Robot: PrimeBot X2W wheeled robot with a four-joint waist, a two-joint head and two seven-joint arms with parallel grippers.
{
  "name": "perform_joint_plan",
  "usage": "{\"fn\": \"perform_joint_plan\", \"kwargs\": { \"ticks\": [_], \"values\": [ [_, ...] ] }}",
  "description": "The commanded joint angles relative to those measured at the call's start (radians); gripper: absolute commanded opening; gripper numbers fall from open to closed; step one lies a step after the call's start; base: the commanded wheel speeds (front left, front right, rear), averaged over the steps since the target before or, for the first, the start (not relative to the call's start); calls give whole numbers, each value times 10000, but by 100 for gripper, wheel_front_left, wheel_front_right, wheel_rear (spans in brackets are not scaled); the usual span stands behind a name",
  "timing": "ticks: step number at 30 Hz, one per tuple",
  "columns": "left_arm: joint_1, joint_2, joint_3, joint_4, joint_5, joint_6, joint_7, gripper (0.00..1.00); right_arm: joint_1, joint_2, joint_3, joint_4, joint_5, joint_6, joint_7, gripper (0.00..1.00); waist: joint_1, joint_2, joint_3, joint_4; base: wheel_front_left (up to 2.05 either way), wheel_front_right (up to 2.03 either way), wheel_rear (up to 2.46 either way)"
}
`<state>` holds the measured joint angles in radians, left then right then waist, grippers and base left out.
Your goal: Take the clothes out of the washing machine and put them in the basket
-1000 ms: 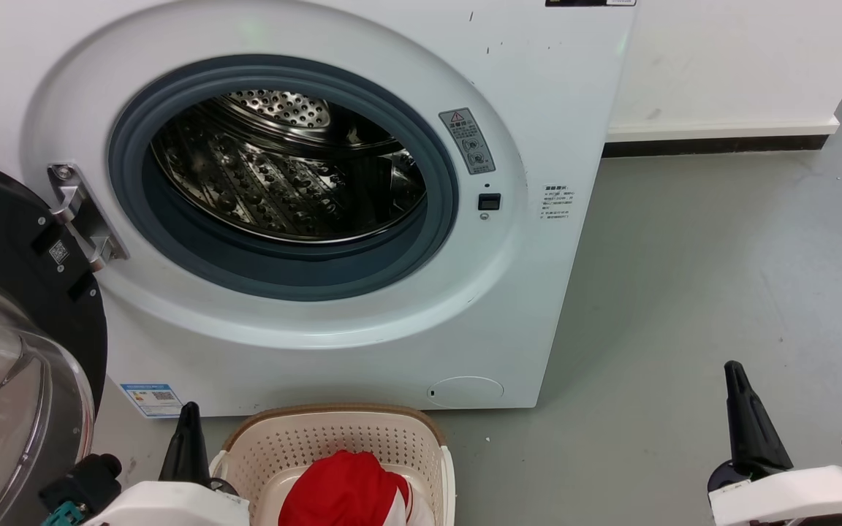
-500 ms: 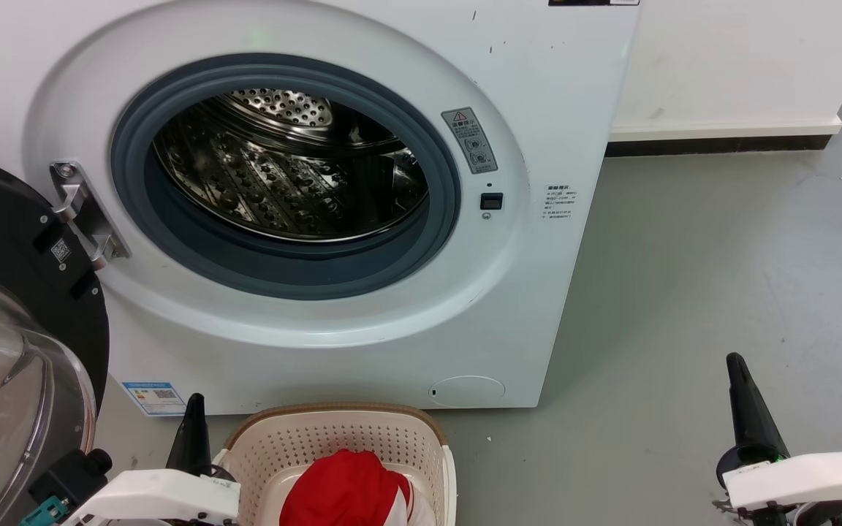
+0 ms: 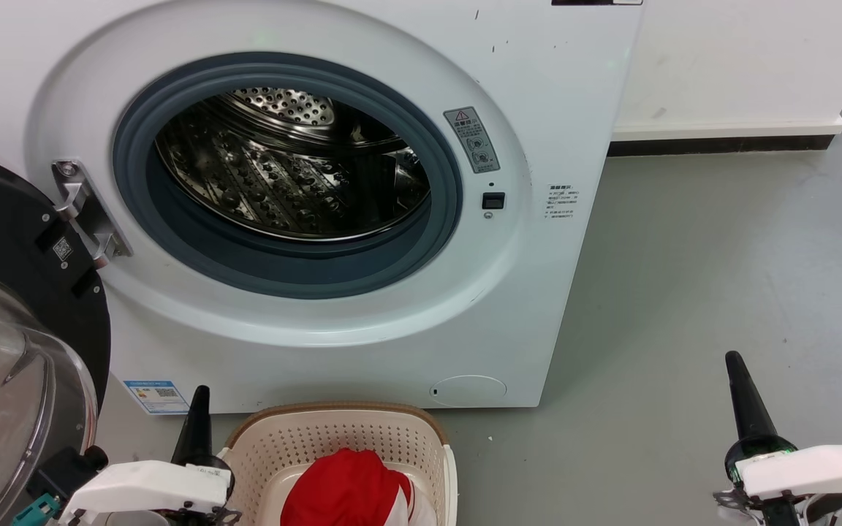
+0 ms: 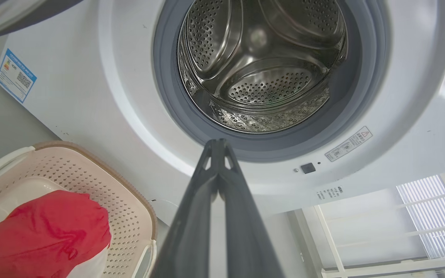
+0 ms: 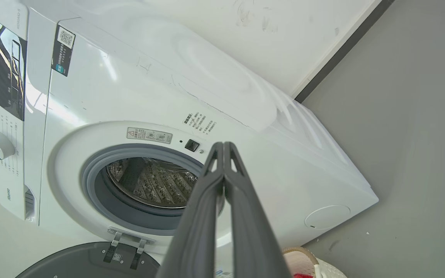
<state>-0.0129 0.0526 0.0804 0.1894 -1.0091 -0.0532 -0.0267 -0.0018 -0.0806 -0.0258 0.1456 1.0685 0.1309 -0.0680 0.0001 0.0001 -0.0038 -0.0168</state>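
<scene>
The red and white clothes (image 3: 351,489) (image 4: 43,227) lie bunched in the cream basket (image 3: 333,438) (image 4: 91,173), which stands on the floor in front of the washing machine (image 3: 538,277) (image 5: 245,116). Its steel drum (image 3: 289,168) (image 4: 261,65) shows only bare metal. The black-framed glass door (image 3: 12,321) hangs open at the left. My left gripper (image 3: 200,398) (image 4: 218,143) is shut and holds nothing, just left of the basket. Far right, over the floor, my right gripper (image 3: 737,365) (image 5: 223,146) is shut and holds nothing.
Grey floor (image 3: 721,263) stretches to the right of the machine as far as a white wall with a dark skirting (image 3: 721,144). A blue label (image 3: 154,394) sits low on the washer front. The open door crowds the left side.
Both grippers have turned a little and sit slightly higher in the head view. The camera shifted slightly. Clothes and basket have stayed put.
</scene>
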Motion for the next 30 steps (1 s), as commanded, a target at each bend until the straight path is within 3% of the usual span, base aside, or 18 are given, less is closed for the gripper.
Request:
{"fn": "perform_joint_plan", "kwargs": {
  "ticks": [1, 30],
  "values": [
    [-274, 16, 55, -52, -289, -63, 75, 0, -307, -72, -39, -19, 294, -1, 58, 0, -1, -1, 1, 4, 0, 0, 0],
    [-667, -7, 211, 275, -3295, -461, 787, 0, -712, -47, -251, 505, 3187, -2, 801, 0, -1, -1, 32, 78, 0, 0, 0]
  ]
}}
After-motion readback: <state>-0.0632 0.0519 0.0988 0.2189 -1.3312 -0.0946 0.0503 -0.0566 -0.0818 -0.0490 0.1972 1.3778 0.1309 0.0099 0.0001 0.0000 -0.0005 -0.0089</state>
